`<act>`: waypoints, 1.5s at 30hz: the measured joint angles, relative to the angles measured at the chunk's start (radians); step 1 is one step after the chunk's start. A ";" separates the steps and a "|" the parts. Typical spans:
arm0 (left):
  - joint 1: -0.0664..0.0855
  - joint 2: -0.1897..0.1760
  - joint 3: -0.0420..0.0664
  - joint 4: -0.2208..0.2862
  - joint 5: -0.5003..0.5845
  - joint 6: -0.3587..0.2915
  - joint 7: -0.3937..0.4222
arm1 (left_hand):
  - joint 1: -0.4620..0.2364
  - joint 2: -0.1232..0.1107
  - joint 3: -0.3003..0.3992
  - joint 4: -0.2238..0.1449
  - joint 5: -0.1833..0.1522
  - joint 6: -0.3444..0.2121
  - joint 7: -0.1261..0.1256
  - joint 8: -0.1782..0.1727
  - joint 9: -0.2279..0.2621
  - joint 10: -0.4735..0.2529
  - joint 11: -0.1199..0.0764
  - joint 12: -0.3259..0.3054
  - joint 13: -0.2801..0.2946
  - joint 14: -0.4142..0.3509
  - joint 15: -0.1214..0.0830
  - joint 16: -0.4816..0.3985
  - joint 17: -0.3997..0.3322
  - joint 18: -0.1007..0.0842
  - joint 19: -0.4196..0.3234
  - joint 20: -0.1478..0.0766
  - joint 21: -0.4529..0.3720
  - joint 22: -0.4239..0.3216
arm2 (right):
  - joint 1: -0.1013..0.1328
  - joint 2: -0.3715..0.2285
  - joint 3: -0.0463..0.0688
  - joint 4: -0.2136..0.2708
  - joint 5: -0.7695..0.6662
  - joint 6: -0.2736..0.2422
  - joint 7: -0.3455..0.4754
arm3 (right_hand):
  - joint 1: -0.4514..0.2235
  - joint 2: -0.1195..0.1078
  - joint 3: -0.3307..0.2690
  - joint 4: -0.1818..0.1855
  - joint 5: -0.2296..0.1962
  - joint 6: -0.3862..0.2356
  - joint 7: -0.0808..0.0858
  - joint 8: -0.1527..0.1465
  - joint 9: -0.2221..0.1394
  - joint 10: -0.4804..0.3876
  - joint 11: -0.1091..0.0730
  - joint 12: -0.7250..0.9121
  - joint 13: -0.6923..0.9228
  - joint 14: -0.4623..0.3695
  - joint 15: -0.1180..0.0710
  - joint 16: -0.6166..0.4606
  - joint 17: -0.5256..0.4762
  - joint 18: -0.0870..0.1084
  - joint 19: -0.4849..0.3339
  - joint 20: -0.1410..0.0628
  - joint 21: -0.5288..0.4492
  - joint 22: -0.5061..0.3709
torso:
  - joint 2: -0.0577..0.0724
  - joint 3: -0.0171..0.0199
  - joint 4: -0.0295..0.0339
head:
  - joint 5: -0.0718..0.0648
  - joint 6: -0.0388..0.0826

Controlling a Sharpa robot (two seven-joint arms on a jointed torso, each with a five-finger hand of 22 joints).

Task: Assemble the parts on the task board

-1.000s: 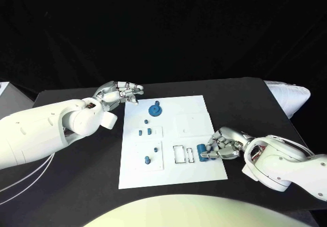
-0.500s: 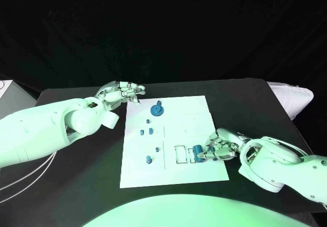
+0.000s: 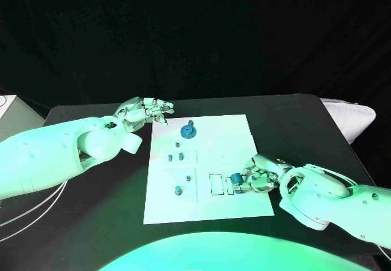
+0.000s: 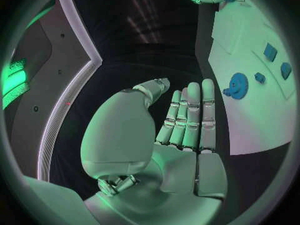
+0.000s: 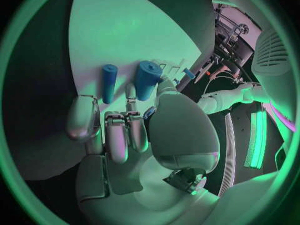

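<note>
The white task board (image 3: 220, 203) lies in the middle of the black table. A blue gear (image 3: 187, 131) stands near its far end, with several small blue parts (image 3: 173, 155) below it. My right hand (image 3: 262, 175) hovers over the board's right side and pinches a thick blue cylinder (image 5: 148, 79) between thumb and fingers. A thinner blue cylinder (image 5: 109, 82) lies on the board just beside it. My left hand (image 3: 147, 110) hovers at the board's far left corner, fingers straight and holding nothing (image 4: 187, 120). The gear (image 4: 237, 85) lies a short way from it.
A white ribbed object (image 3: 352, 116) sits at the table's right edge, and a pale box (image 3: 7, 106) stands past the left edge. Two outlined slots (image 3: 217, 184) lie on the board just left of the right hand.
My right hand has moved a little left across the board, bringing the thick blue cylinder with it toward the slots. The left hand has stayed in place.
</note>
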 measured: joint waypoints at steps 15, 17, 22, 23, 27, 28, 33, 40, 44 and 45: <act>0.000 0.000 0.000 -0.001 -0.002 0.002 -0.003 | 0.000 0.000 0.000 0.000 0.000 0.000 0.000 0.000 0.000 0.000 0.000 0.004 0.000 0.000 0.000 0.000 0.000 0.000 0.000 0.000 0.000 -0.002 | 0.001 0.000 0.003 0.010 0.032 -0.015 -0.024 | 0.080 -0.019 0.020 0.022 0.152 -0.003 0.003 -0.023 -0.025 0.000 -0.004 -0.011 0.000 -0.003 -0.004 0.005 0.000 -0.001 0.004 -0.004 -0.005 0.009 | 0.000 0.0006 -0.0013 | 0.002 0.000; 0.000 0.000 0.000 -0.001 -0.002 0.003 -0.003 | 0.000 0.000 0.000 0.000 0.000 0.000 0.000 0.000 0.000 0.000 0.000 0.004 0.000 0.000 0.000 0.000 0.000 0.000 0.000 0.000 -0.004 -0.003 | 0.001 -0.003 0.004 0.015 0.062 -0.021 -0.028 | 0.099 -0.018 0.028 0.028 0.158 0.000 0.000 -0.027 -0.029 0.002 -0.006 -0.011 0.000 0.000 -0.007 0.005 0.000 -0.016 0.004 -0.004 -0.005 0.013 | 0.000 0.0006 -0.0015 | 0.000 0.000; 0.000 0.001 0.000 -0.001 -0.002 0.005 -0.005 | 0.000 0.000 0.000 0.000 0.000 0.000 0.000 0.000 0.000 0.000 0.000 0.004 0.000 0.000 0.000 0.000 0.000 0.000 0.000 0.000 -0.004 -0.003 | 0.003 -0.015 0.004 0.029 0.159 -0.043 -0.034 | 0.131 -0.015 0.051 0.038 0.178 -0.001 -0.004 -0.027 -0.036 -0.003 -0.010 -0.011 0.000 0.000 -0.008 0.010 0.000 -0.016 0.007 -0.007 0.005 0.022 | 0.000 0.0010 -0.0016 | -0.001 0.000; 0.000 0.001 0.000 -0.001 -0.002 0.006 -0.005 | 0.000 0.000 0.000 0.000 0.000 0.000 0.000 0.000 0.000 0.000 0.000 0.004 0.000 0.000 0.000 0.000 0.000 0.000 0.000 0.000 -0.004 -0.003 | 0.004 -0.017 0.003 0.032 0.175 -0.047 -0.034 | 0.134 -0.018 0.053 0.040 0.181 0.001 -0.002 -0.027 -0.036 -0.003 -0.010 -0.011 0.000 0.000 -0.008 0.010 0.000 -0.016 0.007 -0.007 0.007 0.023 | 0.000 0.0009 -0.0016 | -0.002 0.000; 0.000 0.002 0.000 -0.002 -0.001 0.007 -0.006 | 0.000 0.000 0.000 0.000 0.000 0.000 0.000 0.004 0.000 0.000 0.000 0.004 0.000 0.000 0.000 0.000 0.000 0.000 0.000 0.000 -0.004 -0.003 | 0.012 -0.027 -0.001 0.050 0.238 -0.062 -0.038 | 0.151 -0.015 0.078 0.038 0.197 0.001 -0.002 -0.027 -0.037 -0.003 -0.010 -0.011 0.000 0.000 -0.008 0.010 0.000 -0.016 0.014 -0.007 0.012 0.030 | -0.001 0.0007 -0.0013 | -0.002 0.000; 0.000 0.002 0.000 -0.002 -0.001 0.008 -0.006 | 0.000 0.000 0.000 0.000 0.000 0.000 0.000 0.004 0.000 0.000 0.000 0.004 0.000 0.000 0.000 0.000 0.000 0.000 0.000 0.000 -0.004 -0.003 | 0.015 -0.029 -0.002 0.056 0.254 -0.065 -0.038 | 0.151 -0.015 0.097 0.023 0.201 0.001 -0.002 -0.028 -0.041 -0.003 -0.010 -0.010 0.000 0.000 -0.008 0.010 0.000 -0.016 0.014 -0.007 0.012 0.030 | -0.001 0.0009 -0.0012 | -0.003 0.000; 0.000 0.005 0.000 -0.004 -0.001 0.009 -0.007 | 0.000 0.000 0.000 0.000 0.000 0.000 0.000 0.004 0.000 0.000 0.000 0.004 0.000 0.000 0.000 0.000 0.000 0.000 0.000 0.000 -0.004 -0.004 | 0.033 -0.040 -0.005 0.075 0.297 -0.077 -0.042 | 0.143 -0.019 0.138 0.000 0.253 0.005 0.002 -0.034 -0.048 -0.003 -0.010 -0.008 0.000 0.000 -0.008 0.010 0.000 -0.016 0.014 -0.007 0.012 0.033 | -0.001 -0.0003 -0.0011 | -0.003 0.000; 0.000 0.008 -0.001 -0.005 -0.001 0.012 -0.007 | -0.004 0.004 0.000 0.000 0.000 0.000 0.000 0.004 0.000 0.000 0.000 0.004 0.000 -0.004 0.004 0.000 0.001 0.000 0.000 0.000 -0.004 -0.004 | 0.046 -0.043 -0.004 0.095 0.312 -0.104 -0.043 | 0.098 -0.034 0.160 -0.001 0.258 0.009 0.006 -0.034 -0.048 -0.003 -0.010 -0.008 0.000 0.000 -0.008 0.010 0.000 -0.016 0.014 -0.007 0.012 0.038 | 0.000 -0.0005 -0.0005 | -0.002 0.000; 0.000 0.009 -0.001 -0.006 -0.001 0.013 -0.007 | -0.004 0.004 -0.003 0.003 0.000 0.000 0.000 0.004 0.000 0.000 0.000 0.004 0.000 -0.004 0.004 0.000 0.001 0.000 0.000 0.000 -0.008 -0.005 | 0.048 -0.038 -0.004 0.097 0.309 -0.121 -0.043 | 0.091 -0.039 0.167 0.001 0.252 0.009 0.006 -0.034 -0.048 -0.003 -0.010 -0.007 0.000 0.000 -0.008 0.011 0.000 -0.016 0.014 -0.007 0.015 0.040 | 0.000 0.0001 -0.0005 | -0.001 0.000; 0.000 0.009 -0.001 -0.006 -0.001 0.014 -0.007 | -0.004 0.004 -0.003 0.003 0.000 0.000 0.000 0.004 0.000 0.000 0.000 0.004 0.000 -0.004 0.004 0.000 0.001 0.000 0.000 0.000 -0.008 -0.005 | 0.048 -0.034 -0.004 0.096 0.308 -0.124 -0.043 | 0.082 -0.041 0.168 0.001 0.244 0.009 0.006 -0.034 -0.048 -0.003 -0.010 -0.004 0.000 0.000 -0.008 0.013 0.000 -0.016 0.014 -0.007 0.015 0.041 | 0.000 0.0000 -0.0005 | -0.001 0.000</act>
